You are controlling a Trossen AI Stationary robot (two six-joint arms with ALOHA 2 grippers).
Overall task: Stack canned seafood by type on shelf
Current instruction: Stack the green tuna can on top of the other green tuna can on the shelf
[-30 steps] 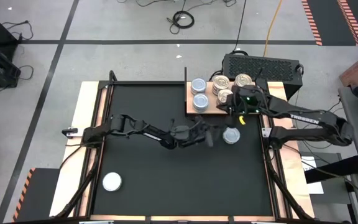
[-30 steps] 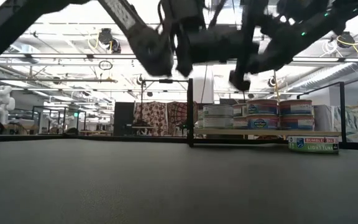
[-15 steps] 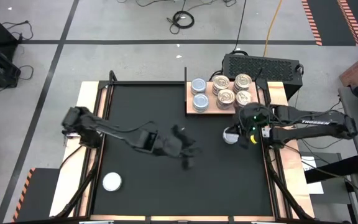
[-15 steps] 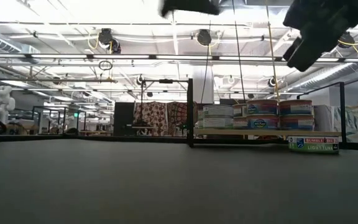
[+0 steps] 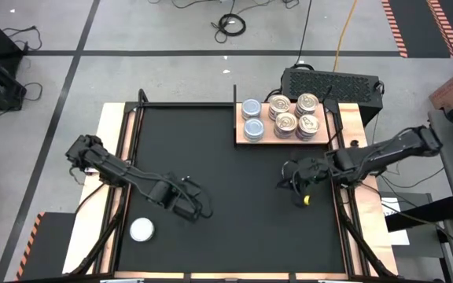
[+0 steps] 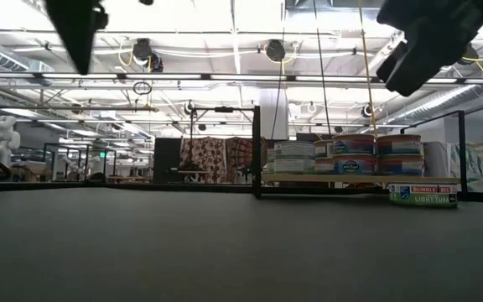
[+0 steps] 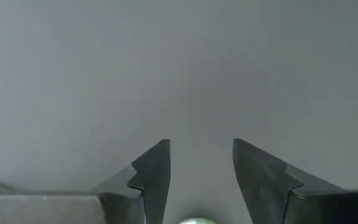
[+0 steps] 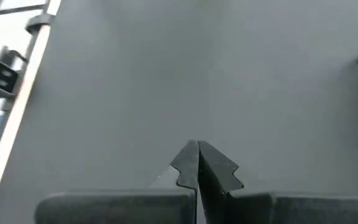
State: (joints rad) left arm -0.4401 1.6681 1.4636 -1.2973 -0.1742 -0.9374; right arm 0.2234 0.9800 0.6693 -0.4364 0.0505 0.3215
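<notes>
Black mat (image 5: 234, 181) covers most of the counter. Far L, near the front edge: one silver-top tin (image 5: 141, 229) lying flat, alone, well apart from the rest. L gripper (image 5: 197, 211) just beside it, toward centre, jaws apart w/ nothing between. Wide bare mat through the middle. R gripper (image 5: 289, 179) over the mat, jaws closed, empty; a tin may sit under that arm, can't tell. Wood shelf (image 5: 252, 139) at the back R, long axis running L-R: silver-top tins (image 5: 251, 109) at its L end, gold-top tins (image 5: 308, 102) to the R.
</notes>
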